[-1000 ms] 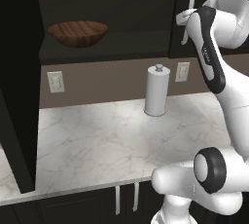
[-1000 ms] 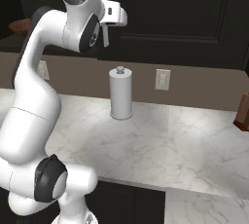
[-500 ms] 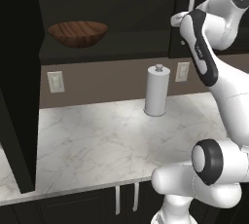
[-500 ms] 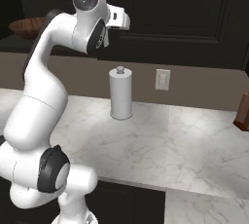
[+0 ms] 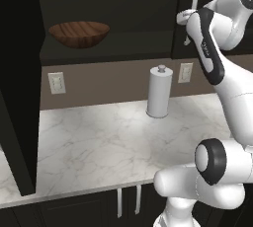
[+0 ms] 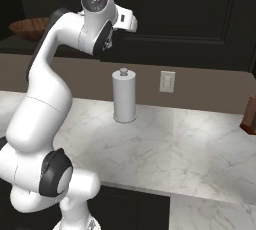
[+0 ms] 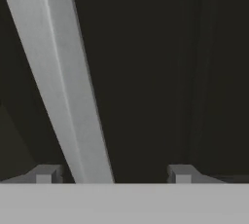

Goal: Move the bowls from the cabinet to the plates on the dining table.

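Pincer (image 7: 112, 174) at the cabinet's (image 5: 217, 4) right door: we see its tips standing apart on either side of the slanting silver handle (image 7: 63, 82), the left tip close beside the bar, the right one clear of it. Compared with a second ago, we find the arm drawn nearer the door and the jaws beginning to narrow; no firm grip is evident yet. We judge that this door is about to be pulled. The wooden bowl (image 5: 79, 33) sits on the open shelf to the left, well apart; the paper-towel roll (image 5: 159, 92) stands below on the counter (image 5: 99, 142).
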### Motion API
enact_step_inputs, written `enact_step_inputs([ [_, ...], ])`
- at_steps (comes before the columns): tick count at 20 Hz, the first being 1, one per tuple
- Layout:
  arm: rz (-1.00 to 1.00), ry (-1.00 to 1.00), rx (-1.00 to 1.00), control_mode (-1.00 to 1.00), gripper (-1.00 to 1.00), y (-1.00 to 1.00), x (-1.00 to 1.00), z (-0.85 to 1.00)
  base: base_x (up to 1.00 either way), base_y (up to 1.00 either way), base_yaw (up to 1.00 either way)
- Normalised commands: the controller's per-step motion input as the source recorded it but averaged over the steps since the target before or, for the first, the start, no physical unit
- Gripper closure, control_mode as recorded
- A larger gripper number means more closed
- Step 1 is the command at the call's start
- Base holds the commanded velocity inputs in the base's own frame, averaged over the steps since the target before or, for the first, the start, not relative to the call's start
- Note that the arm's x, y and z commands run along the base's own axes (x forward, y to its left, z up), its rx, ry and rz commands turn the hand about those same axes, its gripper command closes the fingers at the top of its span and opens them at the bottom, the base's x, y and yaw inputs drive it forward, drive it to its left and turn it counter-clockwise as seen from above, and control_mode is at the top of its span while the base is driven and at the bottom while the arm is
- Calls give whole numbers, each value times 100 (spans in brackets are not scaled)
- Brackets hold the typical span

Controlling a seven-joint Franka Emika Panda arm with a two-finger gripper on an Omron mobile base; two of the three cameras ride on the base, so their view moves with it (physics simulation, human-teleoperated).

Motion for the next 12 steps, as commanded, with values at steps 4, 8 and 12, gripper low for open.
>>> enact_step_inputs([
  [4, 0, 0, 0, -100, 100, 0, 0, 0, 0, 0, 0],
  [8, 0, 0, 1, -100, 100, 0, 0, 0, 0, 0, 0],
  [12, 0, 0, 0, -100, 100, 0, 0, 0, 0, 0, 0],
])
